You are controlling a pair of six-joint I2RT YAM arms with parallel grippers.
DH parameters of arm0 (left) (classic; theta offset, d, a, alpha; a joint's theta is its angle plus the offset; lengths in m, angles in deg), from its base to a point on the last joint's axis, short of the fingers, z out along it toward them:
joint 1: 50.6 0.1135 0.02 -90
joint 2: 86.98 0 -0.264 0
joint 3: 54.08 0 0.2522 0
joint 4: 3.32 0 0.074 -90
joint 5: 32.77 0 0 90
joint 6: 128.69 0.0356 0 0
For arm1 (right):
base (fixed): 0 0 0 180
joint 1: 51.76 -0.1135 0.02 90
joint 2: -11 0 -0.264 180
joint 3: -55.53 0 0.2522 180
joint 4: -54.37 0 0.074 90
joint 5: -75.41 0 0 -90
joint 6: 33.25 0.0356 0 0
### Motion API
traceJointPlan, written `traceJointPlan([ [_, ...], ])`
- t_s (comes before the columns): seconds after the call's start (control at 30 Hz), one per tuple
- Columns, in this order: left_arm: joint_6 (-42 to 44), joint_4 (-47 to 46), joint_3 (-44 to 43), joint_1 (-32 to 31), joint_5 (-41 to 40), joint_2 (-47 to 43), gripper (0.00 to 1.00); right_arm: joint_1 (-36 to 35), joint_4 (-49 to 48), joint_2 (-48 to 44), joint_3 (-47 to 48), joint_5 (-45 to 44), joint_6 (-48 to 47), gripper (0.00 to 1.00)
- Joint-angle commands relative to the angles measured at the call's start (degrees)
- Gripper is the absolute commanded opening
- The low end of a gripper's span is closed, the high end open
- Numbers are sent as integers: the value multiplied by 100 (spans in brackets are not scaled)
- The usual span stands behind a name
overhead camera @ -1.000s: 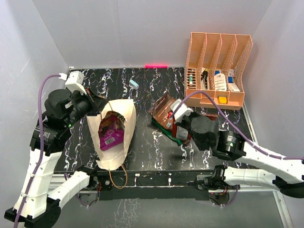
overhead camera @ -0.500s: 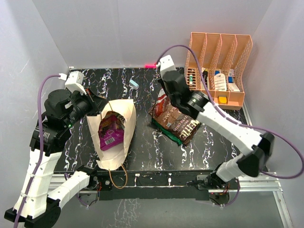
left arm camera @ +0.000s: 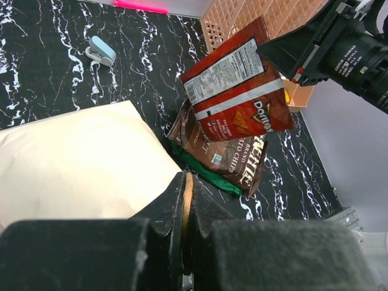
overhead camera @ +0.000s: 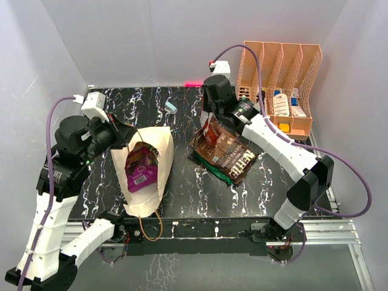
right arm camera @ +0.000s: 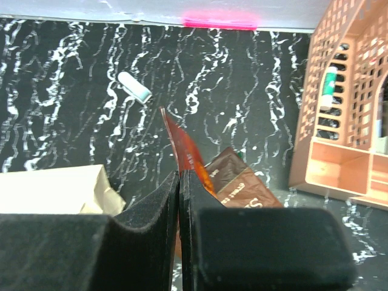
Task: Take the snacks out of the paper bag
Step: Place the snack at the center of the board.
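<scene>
Snacks [overhead camera: 233, 159] are partly out: right jaws are gripping a red packet [left arm camera: 239, 91] above the brown packet [left arm camera: 242, 167] and green packet [left arm camera: 206, 173] lying on the tabletop [overhead camera: 182, 194], left jaws are pinching the paper bag [overhead camera: 162, 148] handle, purple packet [overhead camera: 140, 171] waiting inside.

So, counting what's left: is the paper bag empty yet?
Not empty: a purple packet shows inside the open mouth of the paper bag.

Our left arm: elbow raised at frame left, wrist angled down-right | our left gripper [overhead camera: 126, 137]: pinched onto the paper bag [overhead camera: 148, 185] handle | our right arm: stretched to upper centre | our right gripper [overhead camera: 209, 117]: pointing mostly sideways, clamping a red packet [left arm camera: 236, 97]
</scene>
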State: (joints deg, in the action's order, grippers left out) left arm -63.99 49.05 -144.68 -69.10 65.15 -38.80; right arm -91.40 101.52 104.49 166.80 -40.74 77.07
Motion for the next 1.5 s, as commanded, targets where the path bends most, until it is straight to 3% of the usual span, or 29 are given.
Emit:
traceJointPlan([
  [0.0, 60, -65, -137, -9, -63, -59, 0, -26, -378, 32, 485, 152, 687, 7],
  [0.37, 36, -54, -78, -5, -98, -121, 0, 229, -374, 159, 274, -646, 2008, 7],
  [0.77, 34, -90, -86, -5, -28, -82, 0, 294, -507, -753, -1655, -1650, 2578, 7],
  [1.47, 25, -126, -79, -6, 15, -55, 0, 857, -372, -2199, -4321, -1180, 2479, 7],
])
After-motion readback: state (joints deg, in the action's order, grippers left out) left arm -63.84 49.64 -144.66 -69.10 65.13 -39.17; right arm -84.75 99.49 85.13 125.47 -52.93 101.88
